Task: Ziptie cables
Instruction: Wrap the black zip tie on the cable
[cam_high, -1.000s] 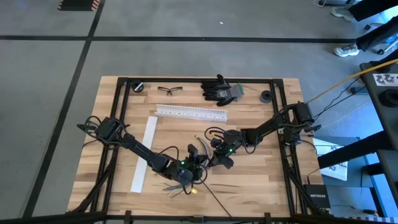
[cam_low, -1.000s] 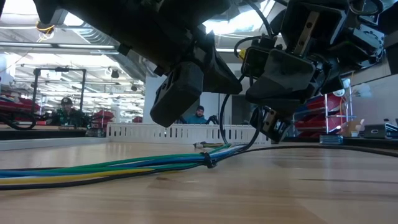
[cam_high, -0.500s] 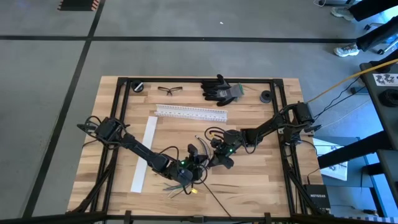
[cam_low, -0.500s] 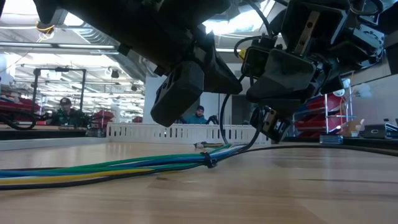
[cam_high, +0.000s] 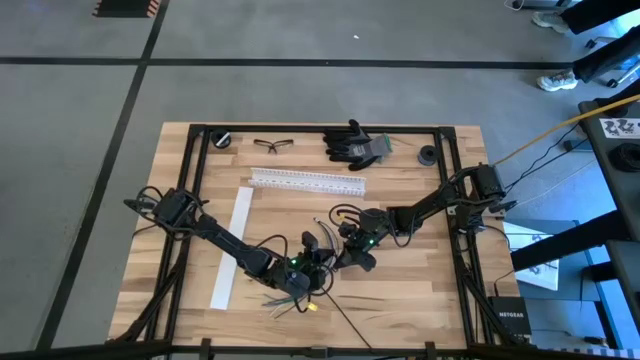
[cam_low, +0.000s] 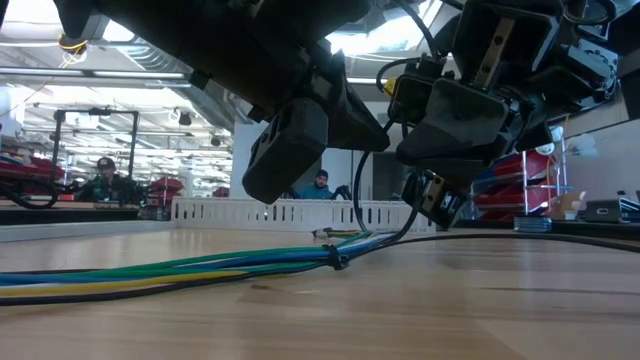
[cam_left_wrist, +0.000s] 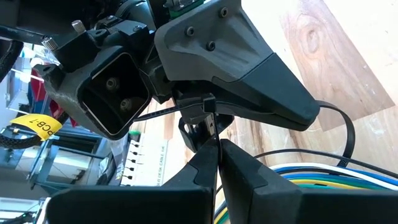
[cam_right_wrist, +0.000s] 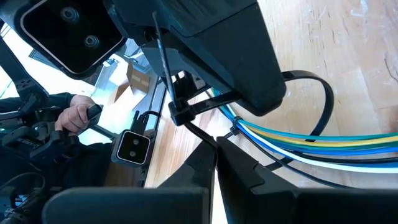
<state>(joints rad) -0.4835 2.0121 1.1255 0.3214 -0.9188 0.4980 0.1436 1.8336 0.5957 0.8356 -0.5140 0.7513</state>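
Cable bundle (cam_low: 200, 265) (green, blue, yellow, white and dark strands) flat on the wooden table (cam_high: 420, 290), near the front edge at mid-table, long axis running roughly left-right in the low view. Already cinched once by a black zip tie (cam_low: 338, 258) at about mid-length.

Left gripper (cam_high: 312, 262) and right gripper (cam_high: 352, 255) nearly nose to nose just above the bundle, right one's fingertips a shade closer to the front edge. Both close enough to work; neither clearly nearer.

Left gripper (cam_left_wrist: 217, 163): fingers pressed together, pinched on a thin black strap that leads up to the tie's small square head (cam_left_wrist: 208, 104) hanging under the other gripper. Right gripper (cam_right_wrist: 216, 163): likewise fully closed, nipping a thin black strap that comes off the head (cam_right_wrist: 176, 116). A black loop (cam_right_wrist: 320, 115) arcs round the coloured wires (cam_right_wrist: 298, 142) just beyond the fingertips. Which end is tail and which is loop: cannot tell for sure.

Key relation: bundle lies below and just ahead of both tips, tie strap crossing it roughly at right angles. Judgement: tightening needs a pull along the strap, away from the head and across the bundle's axis, with the opposite gripper bracing. Risk: pulling off-axis drags the bundle sideways instead of closing the loop.
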